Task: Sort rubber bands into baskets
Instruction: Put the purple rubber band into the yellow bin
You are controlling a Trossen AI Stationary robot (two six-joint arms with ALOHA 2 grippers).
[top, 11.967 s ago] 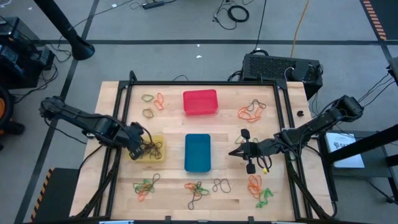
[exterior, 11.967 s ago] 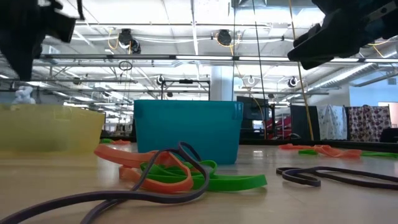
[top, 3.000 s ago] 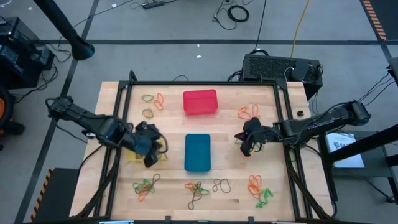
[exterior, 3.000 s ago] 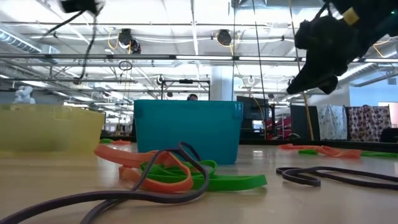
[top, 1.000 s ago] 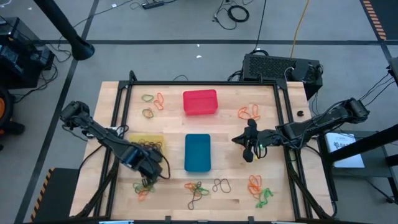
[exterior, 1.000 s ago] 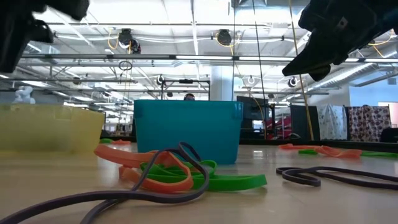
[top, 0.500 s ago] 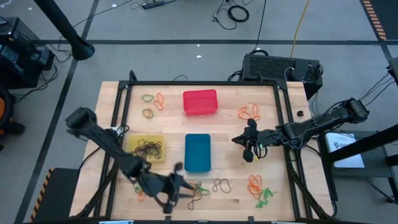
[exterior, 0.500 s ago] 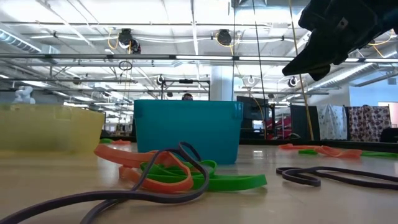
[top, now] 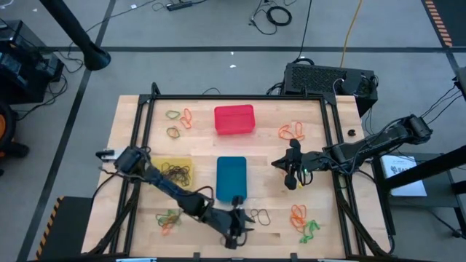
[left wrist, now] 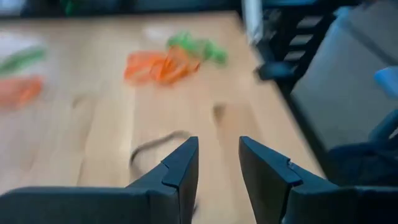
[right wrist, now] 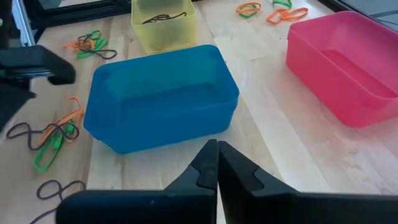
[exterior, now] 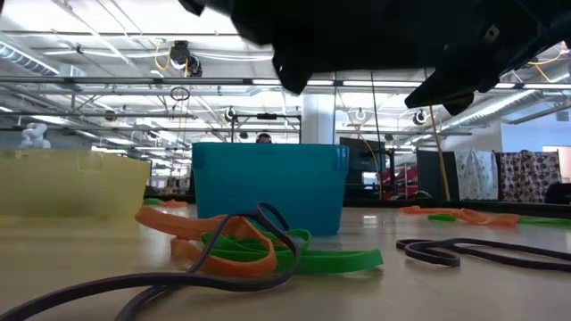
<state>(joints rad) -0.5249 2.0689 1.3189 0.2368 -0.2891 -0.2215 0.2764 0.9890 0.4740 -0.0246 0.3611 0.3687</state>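
Observation:
Three baskets stand on the table: red (top: 234,119), blue (top: 231,177) and yellow (top: 173,173); the yellow one (right wrist: 165,22) holds dark rubber bands. More rubber bands lie in loose clusters, among them an orange, green and dark tangle (exterior: 259,245) near the front edge. My left gripper (top: 242,224) hovers low over that front area, open (left wrist: 217,162), with nothing between its fingers. A dark band (left wrist: 155,149) lies just ahead of it. My right gripper (top: 291,172) hangs shut (right wrist: 217,163) to the right of the blue basket (right wrist: 161,112), holding nothing.
Other band clusters lie at the front left (top: 169,217), front right (top: 302,220), far left (top: 178,120) and far right (top: 293,131). A dark frame (top: 331,145) borders the table. My left arm (exterior: 357,31) fills the top of the low view.
My left gripper has swept from over the yellow basket toward the table's right along the near edge, sinking lower. It has rolled and tipped up from pointing down to pointing nearly level toward the right. The gap between its fingers has opened.

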